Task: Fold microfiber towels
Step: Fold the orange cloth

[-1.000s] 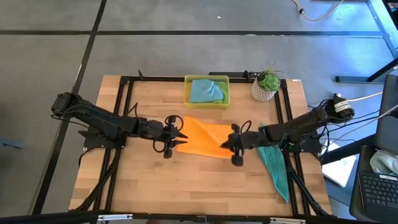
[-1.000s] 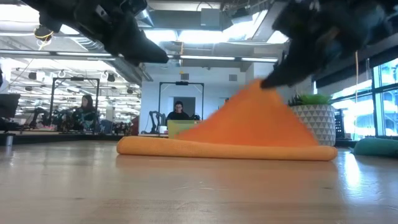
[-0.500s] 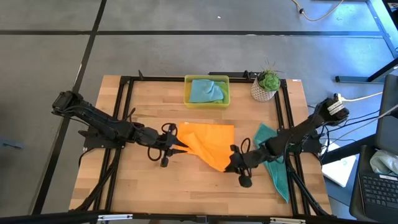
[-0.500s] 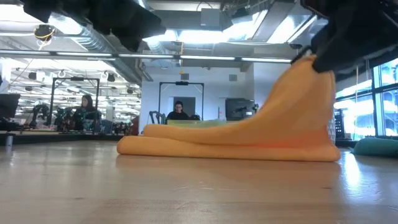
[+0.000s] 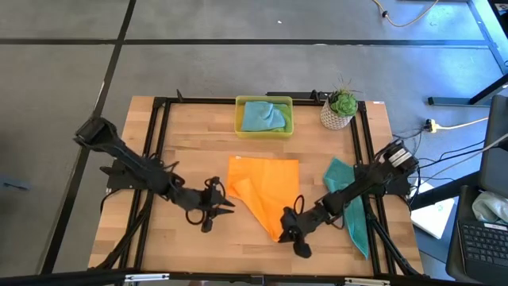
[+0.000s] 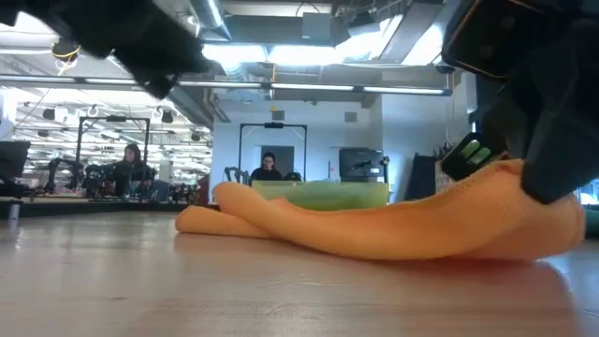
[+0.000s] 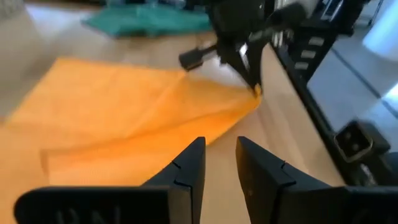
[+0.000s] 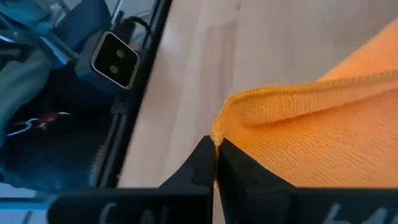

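Orange towel (image 5: 263, 191) lies near the middle of the table (image 5: 198, 127), one corner drawn toward the front edge and pinched in the closed right hand (image 5: 290, 233). Left hand (image 5: 221, 204) sits just beside the towel's left edge, fingers slightly parted and holding nothing. A teal towel (image 5: 349, 202) hangs by the right edge.

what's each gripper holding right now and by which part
The right gripper is shut on the orange towel, pinching a corner at its hemmed edge. The left gripper holds nothing; its fingers stand apart beside the towel.
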